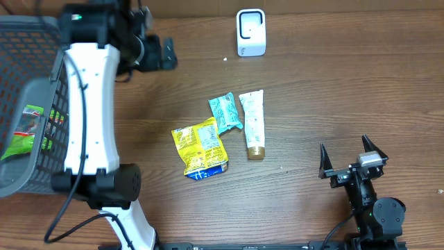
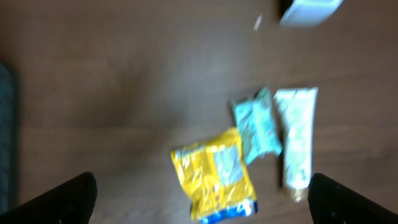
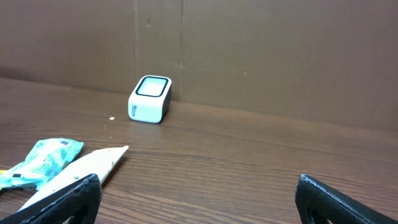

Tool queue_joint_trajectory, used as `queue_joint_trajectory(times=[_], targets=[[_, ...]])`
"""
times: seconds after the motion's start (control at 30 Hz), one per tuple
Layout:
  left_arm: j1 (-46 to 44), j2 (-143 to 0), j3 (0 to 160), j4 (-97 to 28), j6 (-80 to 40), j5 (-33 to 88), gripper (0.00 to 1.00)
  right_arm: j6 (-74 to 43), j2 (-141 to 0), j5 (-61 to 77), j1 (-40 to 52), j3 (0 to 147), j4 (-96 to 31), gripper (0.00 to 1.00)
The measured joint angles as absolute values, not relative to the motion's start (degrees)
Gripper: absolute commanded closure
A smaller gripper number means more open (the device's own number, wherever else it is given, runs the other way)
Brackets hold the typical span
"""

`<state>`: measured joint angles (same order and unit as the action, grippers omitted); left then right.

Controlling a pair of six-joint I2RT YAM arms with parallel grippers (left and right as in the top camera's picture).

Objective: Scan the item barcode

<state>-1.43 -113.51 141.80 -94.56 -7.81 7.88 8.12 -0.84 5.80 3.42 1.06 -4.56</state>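
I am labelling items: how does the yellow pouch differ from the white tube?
The yellow pouch is wide and crinkled; the white tube is narrow and long. The yellow pouch has a blue bottom edge; the white tube has a brown cap. Both lie flat on the wooden table.

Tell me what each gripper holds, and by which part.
Nothing is held: the left gripper and the right gripper both stand open and empty.
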Motion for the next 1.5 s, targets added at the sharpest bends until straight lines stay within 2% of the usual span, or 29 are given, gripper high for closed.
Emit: queue_joint_trajectory(times=[0.1, 0.2, 0.47, 0.63, 1.03, 1.5], targets=[[1.0, -112.8, 152.2, -96.2, -9.1, 7.7, 0.0, 8.1, -0.8, 5.8, 3.4, 1.1, -4.6, 0.0], [6.6, -110.7, 155.2, -96.3, -10.9, 7.1, 0.0, 8.1, -0.8, 5.8, 3.4, 1.1, -4.6, 0.0], [29.7, -109.2, 152.7, -96.5, -15.6, 4.1, 0.0, 8.1, -0.8, 5.8, 3.4, 1.1, -4.6, 0.0], [38.9, -111.0, 148.7, -96.5, -17.3, 2.4, 0.0, 8.1, -0.8, 5.8, 3.4, 1.1, -4.6, 0.0], [43.3, -122.0, 136.8, -89.9, -19.2, 1.2, 0.0, 8.1, -0.8, 5.8, 3.4, 1.1, -4.6, 0.0], [45.8, -122.9, 112.0, -66.0, -19.8, -2.6, 0.01, 8.1, -0.8, 5.8, 3.4, 1.1, -4.6, 0.0]])
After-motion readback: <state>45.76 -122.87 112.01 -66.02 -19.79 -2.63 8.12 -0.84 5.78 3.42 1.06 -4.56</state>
